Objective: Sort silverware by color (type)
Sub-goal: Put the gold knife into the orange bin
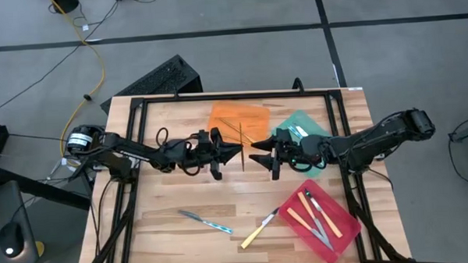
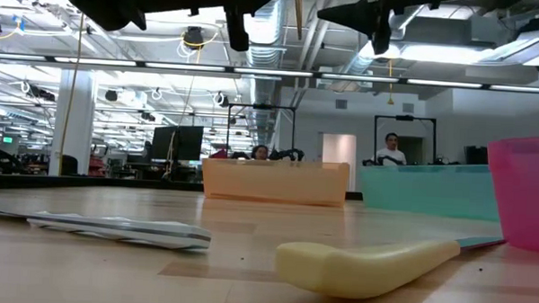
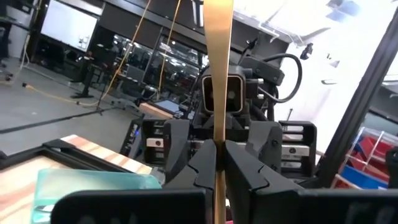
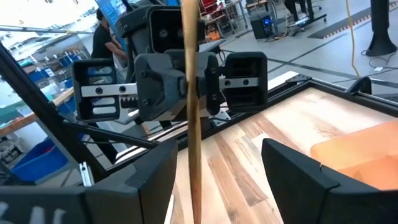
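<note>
Silverware lay sorted in part across a wooden worktop (image 1: 181,188), the biggest thing in sight. Above its middle the two dark arms met tip to tip. An orange tray (image 1: 253,115) sat at the far centre, a green tray (image 1: 316,129) to its right with a utensil or two in it, and a red tray (image 1: 300,227) at the near right, holding orange-handled pieces (image 1: 301,211) with silver heads.

A gold utensil (image 1: 241,144) stood between the arms, over the near edge of the orange tray. The left fingers (image 1: 233,150) were clamped tight on it; the left wrist view showed the gold shaft (image 3: 218,74) running up from between the closed pads. The right fingers (image 1: 257,156) were spread wide to either side of the same shaft, and the right wrist view showed clear gaps between it and each finger (image 4: 292,168), so they gripped nothing.

On the bare wood near the front lay a blue-handled utensil (image 1: 206,221) at left and a yellow-handled knife (image 1: 258,230) just beside the red tray. Far beyond the worktop, the low view showed a person (image 2: 391,149) standing in the room.
</note>
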{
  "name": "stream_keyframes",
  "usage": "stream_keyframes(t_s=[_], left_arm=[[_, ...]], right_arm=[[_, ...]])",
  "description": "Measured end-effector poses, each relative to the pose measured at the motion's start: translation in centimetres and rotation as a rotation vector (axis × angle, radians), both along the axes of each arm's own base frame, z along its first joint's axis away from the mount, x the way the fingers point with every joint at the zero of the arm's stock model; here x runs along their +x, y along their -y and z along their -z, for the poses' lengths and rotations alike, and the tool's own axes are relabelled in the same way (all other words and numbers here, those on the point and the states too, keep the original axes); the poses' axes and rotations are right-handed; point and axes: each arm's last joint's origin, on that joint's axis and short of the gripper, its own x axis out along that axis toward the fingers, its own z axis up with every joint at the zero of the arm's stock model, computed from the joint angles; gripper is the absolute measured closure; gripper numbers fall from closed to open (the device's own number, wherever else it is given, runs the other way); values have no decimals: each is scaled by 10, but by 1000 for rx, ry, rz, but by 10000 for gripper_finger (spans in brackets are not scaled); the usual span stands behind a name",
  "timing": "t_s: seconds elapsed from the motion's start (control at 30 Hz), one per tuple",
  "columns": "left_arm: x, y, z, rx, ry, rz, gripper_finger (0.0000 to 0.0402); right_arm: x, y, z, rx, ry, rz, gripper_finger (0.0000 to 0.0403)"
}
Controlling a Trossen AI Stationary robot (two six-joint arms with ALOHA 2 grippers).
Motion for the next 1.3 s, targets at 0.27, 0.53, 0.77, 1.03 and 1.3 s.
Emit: stream_keyframes(t_s=[0.27, 0.53, 0.77, 1.03, 1.3], left_arm=[[1, -9, 0, 2, 3, 8, 401], [10, -9, -15, 19, -10, 56, 401], [14, -9, -20, 58, -32, 53, 401], [24, -9, -3, 50, -71, 49, 401], [34, -9, 5, -2, 3, 85, 401]], right_arm=[[0, 2, 0, 5, 2, 9, 146], [0, 2, -3, 11, 29, 9, 145], [0, -1, -3, 30, 35, -3, 145], [-1, -5, -3, 40, 36, -16, 145], [-1, -5, 1, 63, 1, -13, 147]])
